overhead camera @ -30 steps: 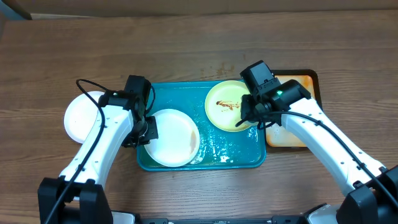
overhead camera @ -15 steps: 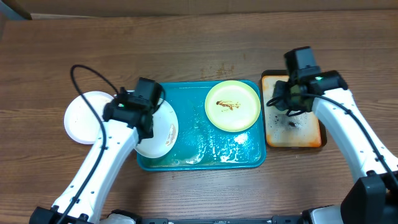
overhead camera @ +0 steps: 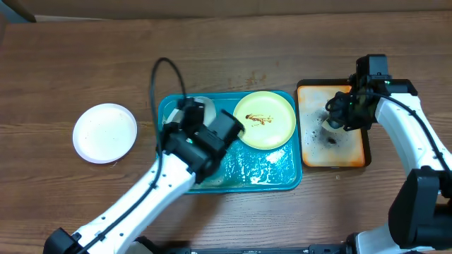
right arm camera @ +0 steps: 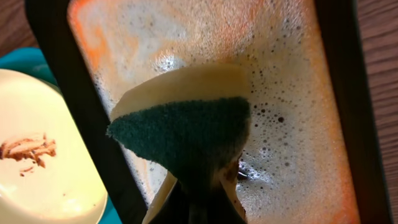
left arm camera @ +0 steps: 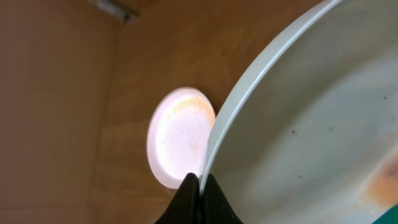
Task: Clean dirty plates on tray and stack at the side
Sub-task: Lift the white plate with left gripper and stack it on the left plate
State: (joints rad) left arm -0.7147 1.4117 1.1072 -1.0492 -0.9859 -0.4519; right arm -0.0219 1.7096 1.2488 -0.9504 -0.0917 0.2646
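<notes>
Overhead: finds the left gripper (overhead camera: pixel 182 121) up over the left part of the blue tray (overhead camera: pixel 279 180), clamped on the rim of a white plate (left arm camera: pixel 311 124) held tilted on edge. Confirms from the left wrist camera that the fingertips pinch that rim, with the other white plate (overhead camera: pixel 104 132) lying on the table well to the left. Notes the yellow-green plate (overhead camera: pixel 264 119), brown smear in its middle, flat in the tray's far-right part. Finds the right gripper (right arm camera: pixel 200 202) closed on a sponge (right arm camera: pixel 186 127), green side showing, over the foamy orange tray (overhead camera: pixel 357 155). Judging the step as carrying the held plate to the stack: keep the pinch firm, since a wet rim may slip; swing left clear of the tray's rim; level the plate, centre over the one on the table, lower, then release.
</notes>
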